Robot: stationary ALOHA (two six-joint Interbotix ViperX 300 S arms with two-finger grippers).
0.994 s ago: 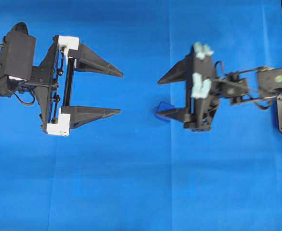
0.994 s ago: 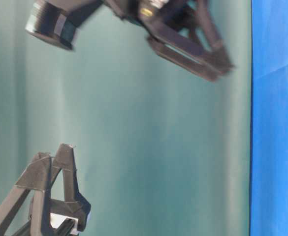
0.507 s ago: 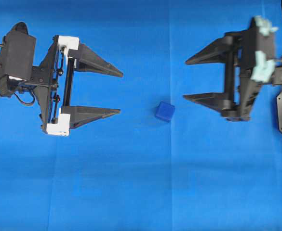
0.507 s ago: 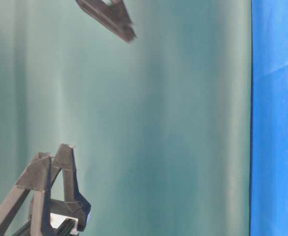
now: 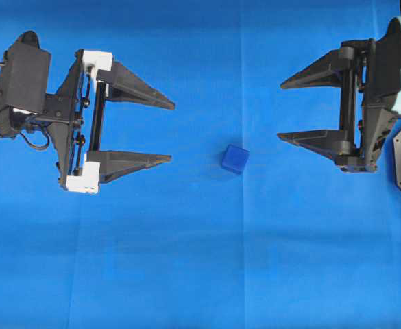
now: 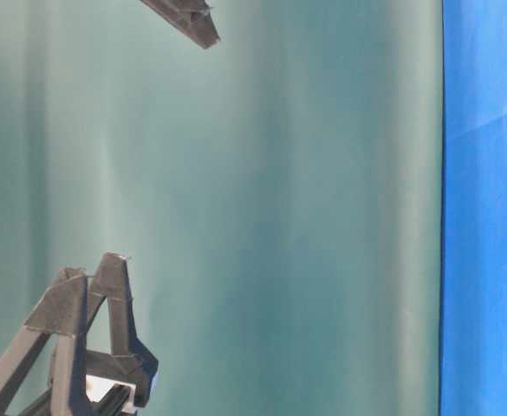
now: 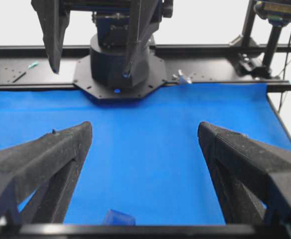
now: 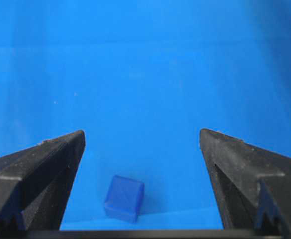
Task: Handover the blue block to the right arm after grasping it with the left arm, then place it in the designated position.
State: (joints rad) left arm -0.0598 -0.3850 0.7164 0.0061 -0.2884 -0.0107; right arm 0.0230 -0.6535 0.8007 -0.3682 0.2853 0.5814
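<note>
- We see the blue block point(image 5: 234, 158) lying alone on the blue cloth point(image 5: 186, 260), near the middle of the overhead view, between the two grippers and touching neither.
- The block is a cube, so we can name no long axis. In the overhead view it sits slightly turned, with one corner toward about 1 o'clock.
- The left gripper point(image 5: 171, 131) stands at 9 o'clock from the block, its jaws spread wide and holding nothing. Its fingers point toward 3 o'clock.
- The right gripper point(image 5: 281, 111) stands at about 2 o'clock from the block, also spread wide and empty, with its fingers pointing toward 9 o'clock.
- In the right wrist view the block point(image 8: 125, 198) lies low in the picture, nearer to the finger on the picture's left.
- In the left wrist view only a small part of the block point(image 7: 118, 217) shows at the bottom edge.
- Compared with one second ago, the right gripper has drawn back toward 3 o'clock. At that time its lower finger was high above the block, overlapping it in the overhead view; now it is well apart.
- The block and the left gripper are in the same place as before.
</note>
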